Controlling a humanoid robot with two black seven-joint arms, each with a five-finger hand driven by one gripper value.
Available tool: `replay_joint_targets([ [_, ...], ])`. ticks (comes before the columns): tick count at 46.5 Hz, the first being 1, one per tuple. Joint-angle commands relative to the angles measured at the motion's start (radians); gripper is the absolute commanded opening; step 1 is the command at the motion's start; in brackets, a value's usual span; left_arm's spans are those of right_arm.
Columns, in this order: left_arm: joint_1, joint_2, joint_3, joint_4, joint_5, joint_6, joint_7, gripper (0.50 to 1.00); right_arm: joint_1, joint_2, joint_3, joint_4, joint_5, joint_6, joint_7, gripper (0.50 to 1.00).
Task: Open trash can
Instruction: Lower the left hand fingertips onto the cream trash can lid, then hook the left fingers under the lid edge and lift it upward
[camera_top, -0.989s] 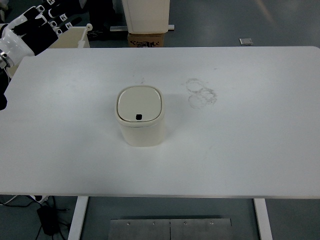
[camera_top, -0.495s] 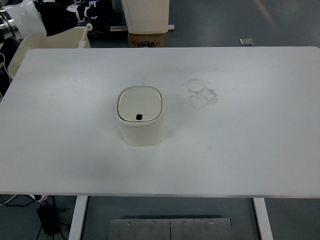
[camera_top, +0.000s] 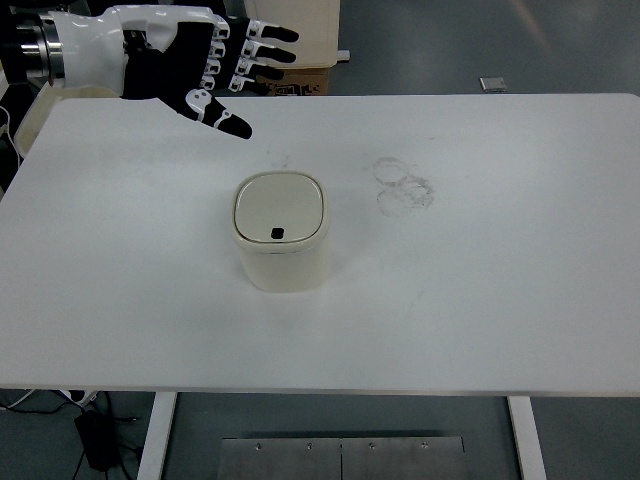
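White table (camera_top: 480, 300) filling most of the frame, left hand (camera_top: 195, 65) at upper left over the table's far edge, fingers spread and empty, cream trash can (camera_top: 281, 245) left of centre, lid closed, well apart from the hand

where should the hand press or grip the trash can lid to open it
Probably press down on the lid from above, near the small dark button at its near edge. The lid sits flush and closed on the trash can, offering no handle. The left hand hovers open, up-left of it.

Trash can (camera_top: 281, 232) mid-table (camera_top: 520, 260), left hand (camera_top: 195, 65) behind-left, apart.
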Motion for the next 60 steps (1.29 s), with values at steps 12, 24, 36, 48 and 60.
replay_joint_targets([
  [12,-0.032,-0.048,0.054,-0.065,0.118,-0.059,0.063,1.0,0.0,0.0,0.0,0.0,0.0,0.0,0.0,0.993],
  [24,0.071,-0.107,0.051,-0.056,0.239,-0.036,0.072,1.0,0.0,0.0,0.0,0.0,0.0,0.0,0.0,0.993],
  [36,0.098,-0.114,0.051,-0.053,0.263,-0.025,0.072,1.0,0.0,0.0,0.0,0.0,0.0,0.0,0.0,0.993],
  [48,0.104,-0.118,0.053,-0.052,0.266,-0.005,0.072,1.0,0.0,0.0,0.0,0.0,0.0,0.0,0.0,0.993],
  [60,0.13,-0.132,0.053,-0.05,0.27,-0.002,0.072,1.0,0.0,0.0,0.0,0.0,0.0,0.0,-0.002,0.993],
])
